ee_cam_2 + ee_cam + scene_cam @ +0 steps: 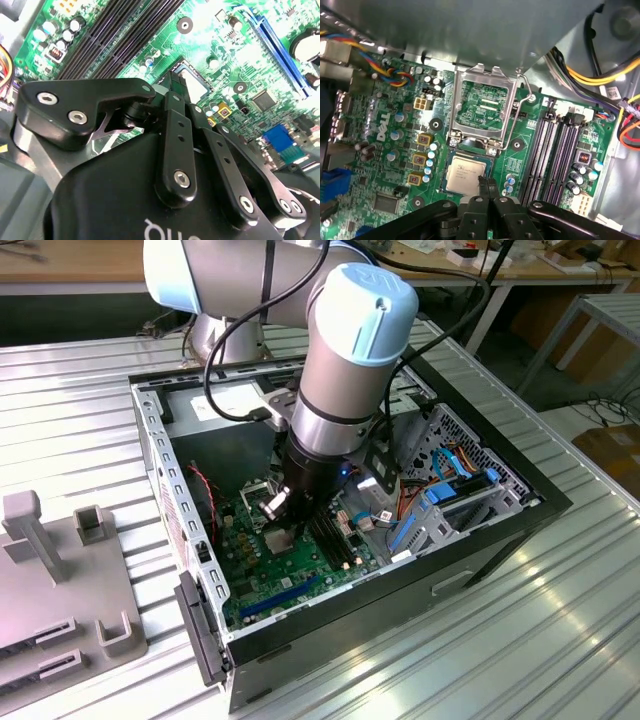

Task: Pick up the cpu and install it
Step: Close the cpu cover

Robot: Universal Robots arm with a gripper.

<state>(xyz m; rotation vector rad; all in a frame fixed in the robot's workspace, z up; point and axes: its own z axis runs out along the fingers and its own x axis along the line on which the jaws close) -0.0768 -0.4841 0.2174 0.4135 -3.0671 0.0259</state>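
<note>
Hand [487, 184] clenched, tips at cpu [464, 172] edge. Cpu flat on green mobo [517, 165], silver top up, just beside flipped-open metal frame [480, 72], inside pc case [470, 540].

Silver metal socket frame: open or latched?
Open: the silver metal frame stands flipped back, leaving the flat silver-grey square cpu uncovered.

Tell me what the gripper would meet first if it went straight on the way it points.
Most likely the cpu, lying flat on the motherboard beside the open metal frame: the gripper points at the chip's edge. Depth is unclear, so it may already be touching.
</note>
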